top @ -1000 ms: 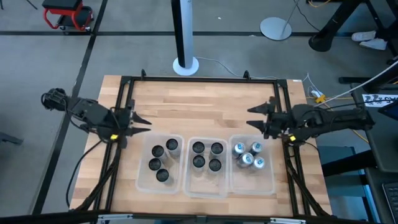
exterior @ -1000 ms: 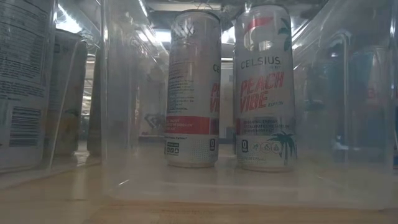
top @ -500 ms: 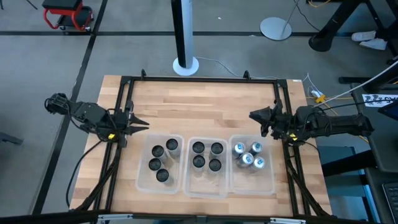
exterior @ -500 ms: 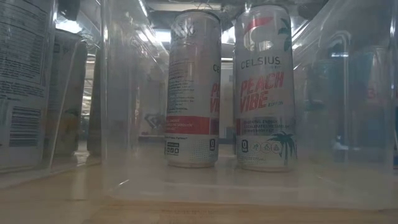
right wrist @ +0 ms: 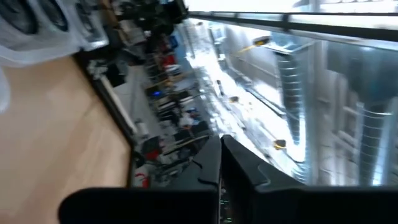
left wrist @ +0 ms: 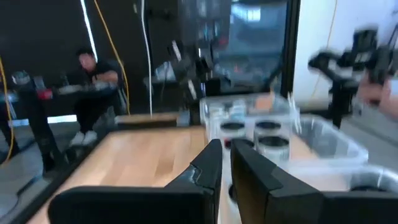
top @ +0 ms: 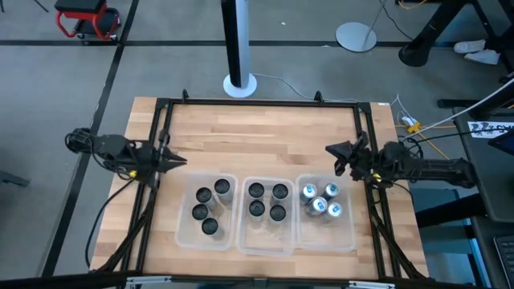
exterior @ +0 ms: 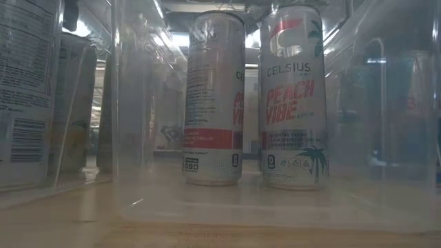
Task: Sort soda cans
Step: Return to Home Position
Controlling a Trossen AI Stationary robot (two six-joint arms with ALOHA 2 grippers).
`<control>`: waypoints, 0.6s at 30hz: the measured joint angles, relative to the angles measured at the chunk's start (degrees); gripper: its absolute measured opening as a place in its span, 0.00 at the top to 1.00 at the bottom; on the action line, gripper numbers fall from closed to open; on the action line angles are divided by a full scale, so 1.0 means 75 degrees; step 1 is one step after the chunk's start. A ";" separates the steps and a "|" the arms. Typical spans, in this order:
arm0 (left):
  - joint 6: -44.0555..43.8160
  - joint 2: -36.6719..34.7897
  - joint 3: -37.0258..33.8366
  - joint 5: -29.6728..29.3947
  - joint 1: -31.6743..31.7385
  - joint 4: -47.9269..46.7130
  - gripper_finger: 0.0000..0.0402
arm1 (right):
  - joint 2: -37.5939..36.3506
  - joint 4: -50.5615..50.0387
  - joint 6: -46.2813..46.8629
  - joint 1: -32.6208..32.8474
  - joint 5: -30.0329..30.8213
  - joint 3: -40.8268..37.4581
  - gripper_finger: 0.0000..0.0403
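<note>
Three clear bins stand side by side on the near half of the wooden table. The left bin [top: 183, 234] and the middle bin [top: 243, 242] each hold several dark-topped soda cans [top: 204, 195] [top: 256, 191], standing upright on their bases. The right bin [top: 350, 238] holds several silver-topped cans [top: 310, 192]. In the low view two white cans [exterior: 213, 96] [exterior: 293, 96] stand inside a bin. My left gripper [top: 180, 159] is shut, level, above the table's left side, beyond the left bin. My right gripper [top: 331, 150] is shut, at the right side, beyond the right bin. Both hold nothing.
A black frame [top: 257, 102] runs around the table's edges. The far half of the table top [top: 257, 136] is bare wood. A white pole base [top: 239, 83] stands on the floor beyond the far edge. A seated person [left wrist: 93, 81] shows in the room in the left wrist view.
Both arms have sunk and drawn back, the left toward the table's left edge, the right toward its right edge. My right gripper has shut from wide open. My left gripper has closed its small remaining gap. The cans and bins have stayed put.
</note>
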 joint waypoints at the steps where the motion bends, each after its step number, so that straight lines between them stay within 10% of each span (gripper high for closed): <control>1: 0.0063 -0.0149 -0.0033 -0.0007 -0.0002 0.0084 0.94 | -0.0195 0.0031 -0.0014 -0.0060 0.0000 -0.0105 0.98; 18: 0.0167 -0.0574 -0.0653 -0.0471 -0.0002 0.0387 0.93 | -0.1828 -0.0725 -0.0179 -0.0678 0.0027 -0.0940 0.97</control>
